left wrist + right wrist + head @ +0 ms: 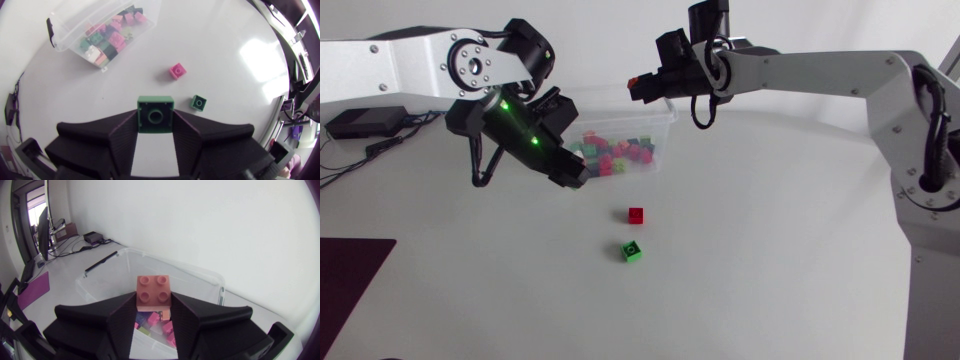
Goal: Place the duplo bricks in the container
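My left gripper (pixel 575 178) is shut on a green duplo brick (pixel 156 115) and hangs just in front of the clear container's (pixel 666 120) near left side. Over the container's far rim (pixel 185 268), my right gripper (pixel 640 88) is shut on a red brick (pixel 154 294). Several pink, red and green bricks (pixel 615 152) lie inside the container. A loose red brick (pixel 636 215) and a loose green brick (pixel 632 251) rest on the white table, ahead of the left gripper (pixel 156 120) in its wrist view, where the red brick (pixel 177 70) looks pink, with the green brick (pixel 199 102) beside it.
A dark mat (pixel 350 275) covers the table's front left corner. A black box with cables (pixel 360 122) lies at the far left. The right arm's base (pixel 930 190) stands at the right edge.
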`<state>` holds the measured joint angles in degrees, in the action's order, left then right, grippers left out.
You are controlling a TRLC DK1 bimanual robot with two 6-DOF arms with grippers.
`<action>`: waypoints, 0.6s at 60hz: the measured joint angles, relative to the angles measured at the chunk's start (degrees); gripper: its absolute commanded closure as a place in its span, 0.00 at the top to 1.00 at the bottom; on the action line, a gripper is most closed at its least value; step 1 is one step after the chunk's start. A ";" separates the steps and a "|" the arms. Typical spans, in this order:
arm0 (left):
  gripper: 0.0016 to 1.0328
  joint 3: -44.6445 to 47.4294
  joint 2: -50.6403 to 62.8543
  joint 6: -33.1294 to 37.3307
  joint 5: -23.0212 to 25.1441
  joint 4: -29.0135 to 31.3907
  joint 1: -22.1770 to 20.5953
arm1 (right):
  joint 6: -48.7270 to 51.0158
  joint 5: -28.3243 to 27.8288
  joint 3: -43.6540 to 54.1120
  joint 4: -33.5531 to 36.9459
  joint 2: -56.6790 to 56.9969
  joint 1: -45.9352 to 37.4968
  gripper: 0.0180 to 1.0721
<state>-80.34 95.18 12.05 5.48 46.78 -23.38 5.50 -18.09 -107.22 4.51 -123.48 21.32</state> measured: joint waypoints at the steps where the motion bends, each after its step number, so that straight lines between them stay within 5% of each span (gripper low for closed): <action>1: 0.12 -0.09 0.00 0.00 0.02 -0.09 0.07 | -0.02 0.00 -0.04 0.04 -0.09 0.00 0.26; 31: 0.12 -3.58 -0.33 0.00 0.68 -3.80 3.45 | -0.31 3.19 -11.82 9.88 -7.28 0.28 0.28; 33: 0.12 -3.63 -0.33 0.02 0.70 -3.82 3.52 | -0.39 3.39 -12.35 10.38 -7.39 0.39 0.36; 36: 0.12 -3.63 -0.33 0.02 0.70 -3.82 3.67 | -0.39 3.87 -12.83 10.73 -7.41 0.70 0.65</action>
<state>-83.96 94.85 12.08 6.17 42.96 -19.70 5.10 -14.22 -120.05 15.25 -130.89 22.02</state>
